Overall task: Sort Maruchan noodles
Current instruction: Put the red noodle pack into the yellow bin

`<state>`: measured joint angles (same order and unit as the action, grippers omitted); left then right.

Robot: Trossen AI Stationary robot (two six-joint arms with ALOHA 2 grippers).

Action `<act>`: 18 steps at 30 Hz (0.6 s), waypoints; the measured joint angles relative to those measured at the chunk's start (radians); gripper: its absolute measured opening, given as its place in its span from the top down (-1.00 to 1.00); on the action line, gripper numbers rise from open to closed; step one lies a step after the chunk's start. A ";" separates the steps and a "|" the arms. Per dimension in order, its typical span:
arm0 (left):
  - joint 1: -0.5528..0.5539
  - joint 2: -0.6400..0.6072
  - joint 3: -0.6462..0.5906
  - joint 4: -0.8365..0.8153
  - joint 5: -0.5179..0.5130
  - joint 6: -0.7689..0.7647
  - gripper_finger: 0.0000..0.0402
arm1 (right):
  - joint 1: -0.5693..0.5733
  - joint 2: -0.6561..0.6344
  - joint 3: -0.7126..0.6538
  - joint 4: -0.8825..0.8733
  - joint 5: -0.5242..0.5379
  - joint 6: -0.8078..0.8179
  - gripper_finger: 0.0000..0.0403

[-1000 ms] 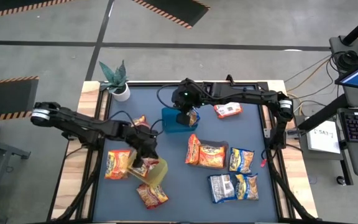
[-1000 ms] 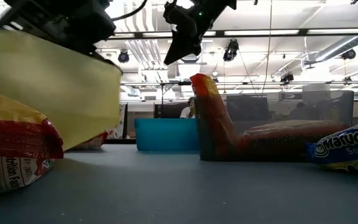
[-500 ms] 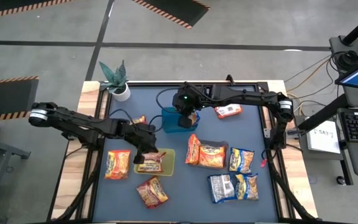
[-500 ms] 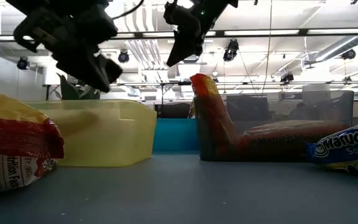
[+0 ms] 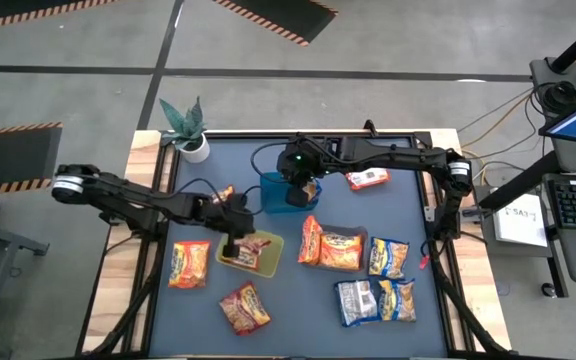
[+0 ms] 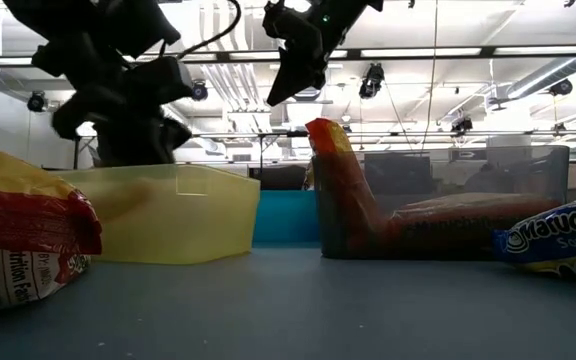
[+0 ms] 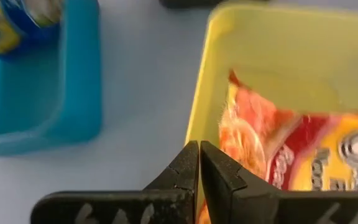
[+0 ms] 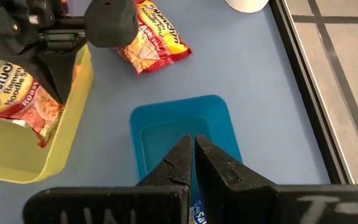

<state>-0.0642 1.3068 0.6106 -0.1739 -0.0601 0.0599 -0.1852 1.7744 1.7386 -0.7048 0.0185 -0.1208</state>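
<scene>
On the table point(image 5: 408, 215) three trays are counted: a blue tray point(image 5: 271, 200), a yellow tray point(image 5: 268, 262) and a grey tray point(image 5: 353, 232). Eleven noodle packets are made out. One red packet point(image 5: 243, 248) lies in the yellow tray. A blue-and-yellow one point(image 7: 14, 18) is seen at the blue tray. Two orange ones are at the grey tray, one upright point(image 5: 310, 240) at its end and one flat point(image 5: 342, 250). Seven lie loose on the table. The left gripper point(image 7: 199, 149) is held at the yellow tray's rim with its fingers pressed together; whether the rim is pinched cannot be told. The right gripper point(image 8: 192, 140) is held over the blue tray with its fingers closed; whether the packet there is gripped cannot be told. One potted plant point(image 5: 188, 128) stands at a table corner.
</scene>
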 joint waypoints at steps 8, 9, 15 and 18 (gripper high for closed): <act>0.002 -0.097 0.082 -0.269 -0.124 0.039 1.00 | 0.000 -0.002 -0.003 0.007 0.000 0.028 0.96; 0.006 -0.112 0.096 -0.324 -0.197 0.022 1.00 | 0.000 -0.002 -0.006 0.007 0.000 0.034 0.96; 0.139 -0.164 0.130 -0.501 -0.302 -0.177 1.00 | 0.002 -0.004 -0.034 0.005 0.000 0.042 0.96; 0.229 -0.161 0.126 -0.508 -0.213 -0.205 1.00 | 0.009 -0.023 -0.079 -0.007 -0.001 0.042 0.96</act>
<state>0.1645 1.1455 0.7364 -0.6821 -0.2729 -0.1456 -0.1760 1.7514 1.6600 -0.7116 0.0179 -0.0788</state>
